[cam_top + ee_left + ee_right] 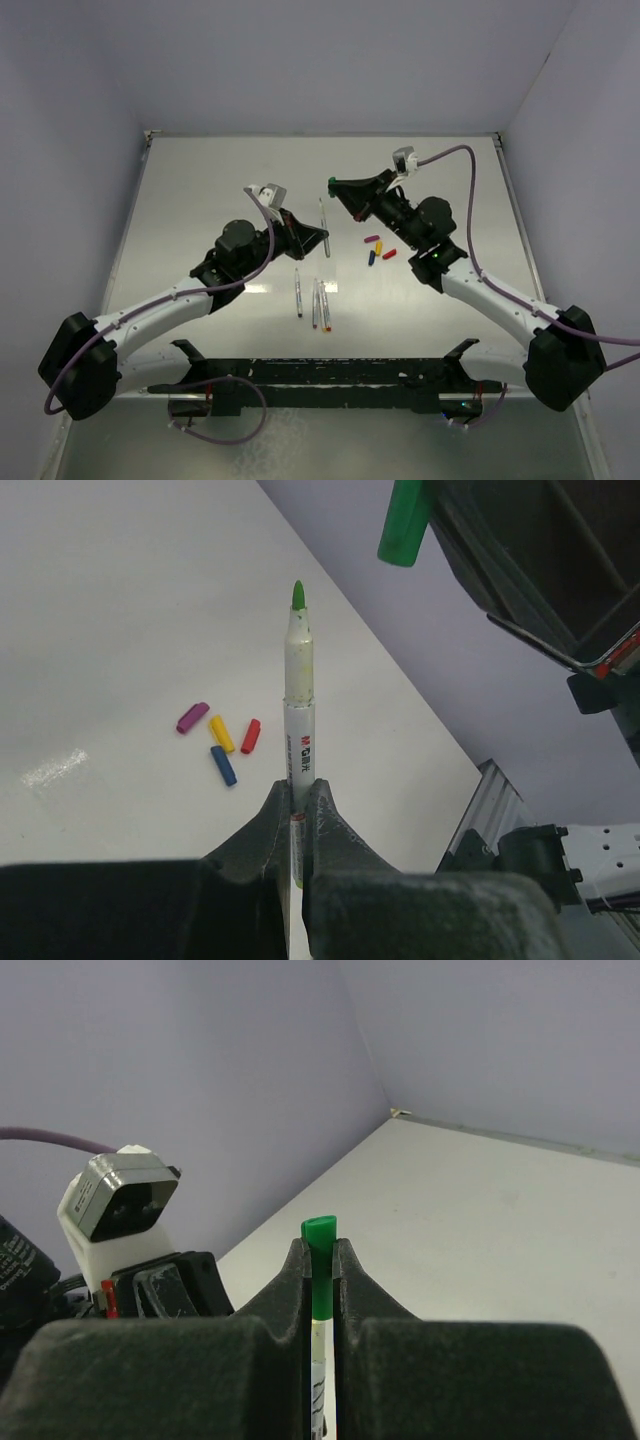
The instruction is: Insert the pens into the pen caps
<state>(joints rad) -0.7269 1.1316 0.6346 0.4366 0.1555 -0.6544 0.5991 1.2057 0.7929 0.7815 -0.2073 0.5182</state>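
Spare pens [318,303] lie mid-worktop toward the near edge, four loose caps [378,248] just right and farther back. Over the centre, left claw [297,805] clamped tight on the green-tipped pen [299,670], held off the worktop [200,200], tip aimed at the green cap [404,525] pinched in the shut right claw [320,1252] toward the far edge; tip and cap not touching. Step in hand looks like mating this pair: next needs cap mouth lined on tip, then a straight push

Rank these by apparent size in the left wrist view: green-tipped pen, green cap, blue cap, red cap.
1. green-tipped pen
2. green cap, partly out of frame and likely nearer the camera
3. blue cap and red cap look alike; not ranked
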